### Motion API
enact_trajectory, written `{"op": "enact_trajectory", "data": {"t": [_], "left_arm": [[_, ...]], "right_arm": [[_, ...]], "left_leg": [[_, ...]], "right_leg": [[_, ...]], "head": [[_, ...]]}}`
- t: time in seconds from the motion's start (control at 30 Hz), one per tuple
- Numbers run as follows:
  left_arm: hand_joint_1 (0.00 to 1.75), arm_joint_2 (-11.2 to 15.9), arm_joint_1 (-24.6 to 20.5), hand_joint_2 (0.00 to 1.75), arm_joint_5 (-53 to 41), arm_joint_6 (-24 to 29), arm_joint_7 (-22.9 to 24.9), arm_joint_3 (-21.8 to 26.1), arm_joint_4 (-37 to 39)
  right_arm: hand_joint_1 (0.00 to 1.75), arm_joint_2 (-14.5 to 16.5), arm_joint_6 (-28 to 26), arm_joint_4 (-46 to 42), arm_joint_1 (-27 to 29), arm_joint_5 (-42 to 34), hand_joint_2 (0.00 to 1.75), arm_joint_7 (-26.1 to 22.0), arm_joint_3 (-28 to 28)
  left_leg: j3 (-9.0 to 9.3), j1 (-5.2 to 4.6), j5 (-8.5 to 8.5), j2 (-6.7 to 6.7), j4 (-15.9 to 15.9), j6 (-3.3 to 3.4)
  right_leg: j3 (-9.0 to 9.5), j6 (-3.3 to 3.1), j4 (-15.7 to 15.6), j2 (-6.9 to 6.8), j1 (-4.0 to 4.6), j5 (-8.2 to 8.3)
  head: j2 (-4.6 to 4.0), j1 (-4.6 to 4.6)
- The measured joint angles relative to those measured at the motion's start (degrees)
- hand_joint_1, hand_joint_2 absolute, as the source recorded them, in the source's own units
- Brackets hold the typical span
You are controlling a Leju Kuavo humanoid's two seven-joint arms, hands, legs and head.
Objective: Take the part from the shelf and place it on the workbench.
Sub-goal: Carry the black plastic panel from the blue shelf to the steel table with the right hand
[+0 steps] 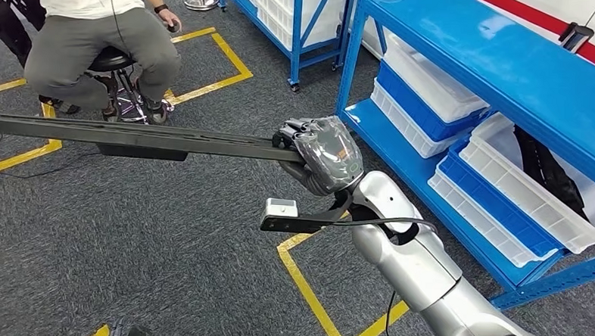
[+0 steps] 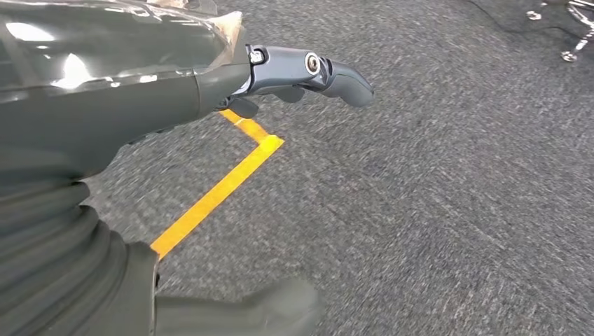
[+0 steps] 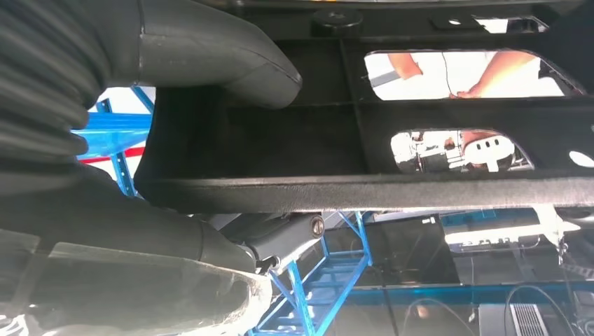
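**Part off shelf, in transit**

Head view: right hand (image 1: 322, 150) is gripping one end of the long black part (image 1: 129, 136), carrying it level above carpet, beside the blue shelf (image 1: 510, 79); a seated person (image 1: 96, 30) is waiting beyond.

Left wrist view: left hand (image 2: 140, 77) is hanging over carpet, fingers apart, holding nothing.

Right wrist view: thumb (image 3: 210, 52) is pressing the part.

Judgement: pickup done; placing on the workbench remaining.

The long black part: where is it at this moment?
In the head view the long black part is held at one end by the right hand, reaching left above the carpet toward the seated person, beside the blue shelf.

Far end of the long black part (image 1: 129, 136) beyond the frame edge
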Motion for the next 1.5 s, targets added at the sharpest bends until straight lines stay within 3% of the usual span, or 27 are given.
{"op": "enact_trajectory", "data": {"t": [0.07, 0.1, 0.17, 0.23, 0.27, 0.3, 0.37, 0.43, 0.5, 0.57, 0.6, 0.67, 0.73, 0.77, 0.83, 0.9, 0.93, 1.0, 1.03, 1.1, 1.17, 1.23, 1.27, 1.3, 1.4, 1.47, 1.5], "left_arm": [[0.00, 0.0, 0.1, 1.75, 0.2, 0.2, 0.0, 0.2, 0.0], [0.00, 0.0, 0.0, 1.75, 0.3, 0.2, -0.1, 0.3, 0.0], [0.00, 0.0, -0.1, 1.75, 0.5, 0.2, -0.1, 0.5, 0.0], [0.00, -0.1, -0.1, 1.75, 0.6, 0.1, -0.2, 0.7, 0.0], [0.00, -0.1, -0.1, 1.75, 0.7, 0.0, -0.2, 0.8, 0.0], [0.00, -0.1, -0.1, 1.75, 0.9, -0.1, -0.2, 0.8, 0.0], [0.00, -0.2, -0.1, 1.75, 1.1, -0.4, -0.2, 0.9, 0.0], [0.00, -0.3, -0.2, 1.75, 1.2, -0.7, -0.2, 0.9, 0.0], [0.00, -0.4, -0.1, 1.75, 1.2, -1.0, -0.2, 1.0, 0.0], [0.00, -0.4, -0.1, 1.75, 1.3, -2.3, -0.2, 1.1, 0.0], [0.00, -0.4, -0.1, 1.75, 1.3, -3.5, -0.2, 1.2, 0.0], [0.00, -0.3, -0.1, 1.75, 1.3, -5.9, -0.1, 1.2, 0.0], [0.00, -0.3, 0.0, 1.75, 1.6, -8.9, 0.1, 1.2, 0.0], [0.00, -0.3, 0.0, 1.75, 1.8, -10.6, 0.2, 1.2, 0.0], [0.00, -0.3, 0.1, 1.75, 2.1, -13.7, 0.6, 1.2, 0.0], [0.00, -0.3, 0.1, 1.75, 2.3, -15.6, 0.9, 1.2, 0.0], [0.00, -0.3, 0.2, 1.75, 2.3, -16.3, 1.2, 1.2, 0.0], [0.00, -0.2, 0.4, 1.75, 2.4, -17.3, 1.7, 1.2, 0.0], [0.00, -0.2, 0.6, 1.75, 2.5, -17.7, 2.0, 1.2, 0.1], [0.00, -0.1, 1.0, 1.75, 3.0, -18.6, 2.5, 1.2, 0.2], [0.00, 0.0, 1.0, 1.75, 3.5, -20.2, 3.4, 1.2, 0.2], [0.00, 0.1, 1.1, 1.75, 4.2, -22.6, 4.9, 1.2, 0.4], [0.00, 0.2, 1.3, 1.75, 4.7, -23.9, 5.8, 1.2, 0.5], [0.00, 0.2, 1.5, 1.75, 5.1, -25.6, 7.2, 1.2, 0.7], [0.00, 0.6, 1.8, 1.75, 6.2, -31.9, 12.1, 1.1, 1.0], [0.00, 0.7, 1.8, 1.75, 6.4, -34.7, 15.0, 1.0, 1.3], [0.00, 0.8, 1.8, 1.75, 6.4, -35.5, 16.2, 0.9, 1.4]], "right_arm": [[1.66, 0.0, 0.0, 0.0, 0.0, 0.0, 1.75, 0.0, -0.1], [1.66, 0.1, 0.0, 0.0, 0.0, 0.0, 1.75, 0.1, -0.1], [1.66, 0.1, 0.0, 0.0, 0.0, 0.0, 1.75, 0.1, -0.2], [1.66, 0.0, 0.0, 0.0, 0.2, 0.0, 1.75, 0.1, -0.3], [1.66, -0.1, 0.0, 0.0, 0.3, 0.1, 1.75, 0.1, -0.3], [1.66, -0.1, 0.0, 0.0, 0.4, 0.1, 1.75, 0.0, -0.3], [1.66, -0.2, 0.1, 0.0, 0.5, 0.1, 1.75, 0.0, -0.3], [1.66, -0.4, 0.1, -0.1, 0.5, 0.1, 1.75, 0.0, -0.5], [1.66, -0.6, 0.2, -0.1, 0.5, 0.2, 1.75, 0.0, -0.6], [1.66, -0.8, 0.3, -0.2, 0.6, 0.2, 1.75, 0.0, -0.7], [1.66, -0.9, 0.4, -0.3, 0.6, 0.2, 1.75, 0.0, -0.8], [1.66, -1.2, 0.5, -0.4, 0.7, 0.3, 1.75, 0.0, -1.0], [1.66, -1.6, 0.6, -0.4, 1.0, 0.3, 1.75, 0.0, -1.0], [1.66, -1.8, 0.6, -0.4, 1.1, 0.3, 1.75, 0.0, -1.1], [1.66, -2.0, 0.7, -0.5, 1.3, 0.4, 1.75, 0.0, -1.2], [1.66, -2.2, 0.7, -0.8, 1.3, 0.4, 1.75, -0.1, -1.3], [1.66, -2.2, 0.7, -0.9, 1.3, 0.4, 1.75, -0.1, -1.4], [1.66, -2.3, 0.7, -1.0, 1.3, 0.4, 1.75, -0.3, -1.4], [1.66, -2.3, 0.8, -1.1, 1.3, 0.4, 1.75, -0.3, -1.4], [1.66, -2.1, 0.9, -1.1, 1.2, 0.4, 1.75, -0.5, -1.3], [1.66, -1.8, 1.1, -1.2, 0.9, 0.4, 1.75, -0.7, -1.2], [1.66, -1.6, 1.5, -1.3, 0.7, 0.3, 1.75, -0.9, -1.1], [1.66, -1.5, 1.6, -1.3, 0.7, 0.3, 1.75, -0.9, -1.0], [1.66, -1.5, 1.8, -1.3, 0.7, 0.3, 1.75, -0.9, -0.8], [1.66, -1.3, 1.9, -1.4, 0.6, 0.2, 1.75, -1.0, -0.6], [1.66, -1.3, 1.9, -1.5, 0.4, 0.2, 1.75, -1.0, -0.6], [1.66, -1.3, 1.9, -1.6, 0.4, 0.2, 1.75, -0.9, -0.6]], "left_leg": [[-0.52, -0.19, -0.54, 1.38, 0.6, -0.42], [-1.37, -0.33, -1.78, 2.81, 2.4, -0.49], [-4.36, -0.41, -5.55, 5.36, 9.0, -0.66], [-6.79, -0.23, -7.59, 5.93, 14.7, -1.19], [-6.63, -0.07, -7.16, 6.21, 14.9, -1.46], [-5.26, 0.12, -5.78, 6.70, 12.6, -1.68], [-0.93, 0.23, -2.79, 8.72, 5.1, -1.95], [1.17, 0.01, -1.76, 9.65, 1.0, -1.37], [0.88, -0.34, -1.71, 8.65, 0.7, -0.38], [0.79, -0.43, -1.39, 7.73, 0.4, 0.52], [0.79, -0.36, -1.19, 7.26, 0.2, 0.96], [0.72, -0.28, -0.96, 6.27, 0.0, 1.49], [0.60, -0.30, -0.86, 5.04, 0.0, 1.65], [0.57, -0.30, -0.82, 4.38, 0.0, 1.68], [0.60, -0.29, -0.73, 3.07, 0.0, 1.64], [0.49, -0.28, -0.53, 1.86, 0.0, 1.32], [0.35, -0.28, -0.36, 1.37, -0.1, 1.03], [0.10, -0.27, 0.12, 0.45, -0.4, 0.25], [-0.03, -0.19, 0.24, 0.31, -0.5, -0.08], [-0.92, -0.34, -0.92, 2.20, 0.9, -0.44], [-3.59, -0.56, -4.46, 4.98, 6.9, -0.49], [-6.64, -0.54, -7.42, 5.74, 13.9, -0.65], [-7.17, -0.48, -7.57, 5.92, 15.3, -0.76], [-6.63, -0.38, -6.76, 6.22, 14.6, -0.89], [-1.21, -0.13, -2.63, 9.28, 4.8, -1.29], [0.30, -0.39, -1.97, 10.53, 1.5, -0.85], [0.22, -0.63, -2.02, 10.10, 1.3, -0.47]], "right_leg": [[0.40, -0.70, -0.9, -1.28, -0.76, 0.68], [0.59, -1.17, -1.4, -1.97, -1.12, 1.02], [0.68, -1.88, -1.7, -3.25, -1.17, 1.21], [0.65, -1.97, -1.7, -4.63, -0.98, 1.16], [0.64, -1.93, -1.6, -5.28, -0.96, 1.12], [0.64, -1.81, -1.5, -5.84, -1.00, 1.03], [0.47, -1.16, -0.9, -6.73, -0.82, 0.55], [0.16, -0.45, -0.2, -7.44, -0.31, 0.04], [0.07, -0.05, -0.1, -8.28, 0.06, -0.07], [-0.43, 0.35, 0.7, -7.52, -0.14, -0.81], [-1.24, 0.45, 2.5, -6.44, -0.39, -1.84], [-4.36, 0.41, 9.3, -4.14, -0.86, -4.91], [-7.45, 0.66, 15.7, -3.43, -1.04, -6.84], [-7.80, 0.98, 16.3, -3.31, -1.08, -6.62], [-5.27, 1.72, 10.8, -2.77, -1.20, -3.77], [-1.70, 1.89, 3.1, -0.92, -1.26, -0.97], [-0.71, 1.80, 1.0, -0.22, -1.16, -0.32], [-0.23, 1.44, 0.1, -0.26, -0.72, -0.03], [-0.19, 1.08, -0.1, -0.75, -1.03, 0.21], [-0.01, 0.18, -0.7, -1.82, -1.59, 0.77], [0.04, -0.65, -1.0, -2.98, -1.56, 1.06], [0.02, -1.04, -1.0, -4.23, -1.25, 1.03], [0.02, -1.08, -1.0, -4.85, -1.18, 0.99], [0.03, -1.09, -0.9, -5.40, -1.18, 0.94], [-0.18, -0.60, -0.3, -6.77, -0.86, 0.36], [-0.54, -0.08, 0.4, -7.60, -0.22, -0.10], [-0.61, 0.06, 0.5, -8.11, 0.10, -0.22]], "head": [[0.00, -0.18], [0.00, -0.30], [0.00, -0.44], [0.00, -0.45], [0.00, -0.45], [0.00, -0.46], [0.00, -0.56], [0.00, -0.51], [0.00, -0.36], [0.00, -0.34], [0.00, -0.31], [0.00, -0.26], [0.00, -0.26], [0.00, -0.25], [0.00, -0.25], [0.00, -0.26], [0.00, -0.26], [0.00, -0.31], [0.00, -0.35], [0.00, -0.58], [0.00, -0.82], [0.00, -0.88], [0.00, -0.89], [0.00, -0.90], [0.00, -1.05], [0.00, -1.09], [0.00, -1.09]]}}
